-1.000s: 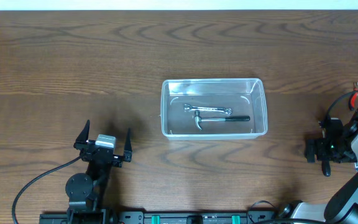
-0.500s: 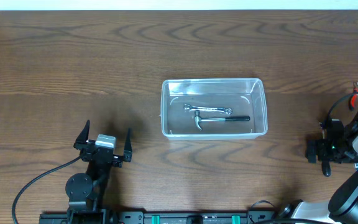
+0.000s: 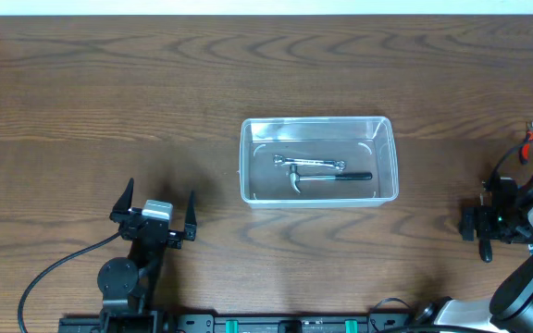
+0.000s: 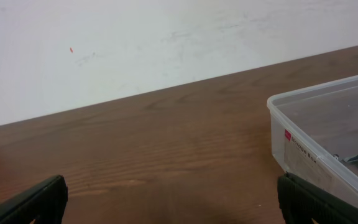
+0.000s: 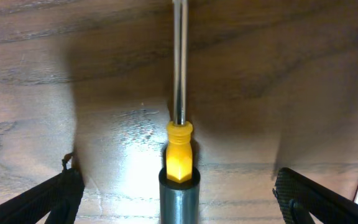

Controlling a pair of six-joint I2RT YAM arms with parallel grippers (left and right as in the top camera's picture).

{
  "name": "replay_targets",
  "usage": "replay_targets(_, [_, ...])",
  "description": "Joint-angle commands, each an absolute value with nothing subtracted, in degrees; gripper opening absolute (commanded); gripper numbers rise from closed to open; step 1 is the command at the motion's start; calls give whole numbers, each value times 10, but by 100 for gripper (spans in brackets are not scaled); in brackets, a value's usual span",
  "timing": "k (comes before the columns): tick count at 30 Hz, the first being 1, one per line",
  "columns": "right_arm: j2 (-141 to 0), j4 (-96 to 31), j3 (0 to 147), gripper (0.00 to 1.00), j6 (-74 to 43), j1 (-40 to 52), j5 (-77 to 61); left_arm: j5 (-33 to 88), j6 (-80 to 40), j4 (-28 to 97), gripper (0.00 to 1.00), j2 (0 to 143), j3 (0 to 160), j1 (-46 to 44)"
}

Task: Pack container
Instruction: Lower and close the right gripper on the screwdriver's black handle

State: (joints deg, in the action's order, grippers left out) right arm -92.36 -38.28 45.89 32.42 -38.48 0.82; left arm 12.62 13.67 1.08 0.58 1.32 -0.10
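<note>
1. Left gripper (image 3: pixel 160 196): jaws wide open and empty. The container (image 3: pixel 317 121) sits ahead and to the right of them, apart.
2. Container: clear plastic tub with rounded corners and a rim, long axis across the table (image 3: pixel 109 92). Steel wrench (image 3: pixel 308 162) and black-handled hammer (image 3: pixel 327 177) lie flat inside.
3. Right gripper (image 5: pixel 179 196): jaws fully open, nothing held. The screwdriver (image 5: pixel 179 149) lies on the wood dead centre between them, long axis straight ahead, shaft pointing away.
4. Screwdriver: thin bright steel shaft, yellow collar, dark round handle nearest the jaws. Smooth and cylindrical, so it may roll.
5. My read: the right arm is nearer and lined up to pinch across the handle. The container is well off to that arm's side.
</note>
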Motion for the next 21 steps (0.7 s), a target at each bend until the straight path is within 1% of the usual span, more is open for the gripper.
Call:
replay_targets(1, [-927, -380, 457, 99, 303, -390, 10, 128, 134, 29, 98, 2, 2, 1])
replay_targets(12, [-927, -382, 457, 99, 292, -390, 6, 128, 134, 29, 98, 2, 2, 1])
replay_targets(17, [-927, -381, 457, 88, 295, -390, 6, 128, 134, 29, 98, 2, 2, 1])
replay_targets(20, [-927, -382, 457, 86, 295, -390, 6, 128, 134, 29, 98, 2, 2, 1])
replay_targets(21, [-927, -383, 457, 82, 297, -390, 5, 128, 134, 29, 98, 2, 2, 1])
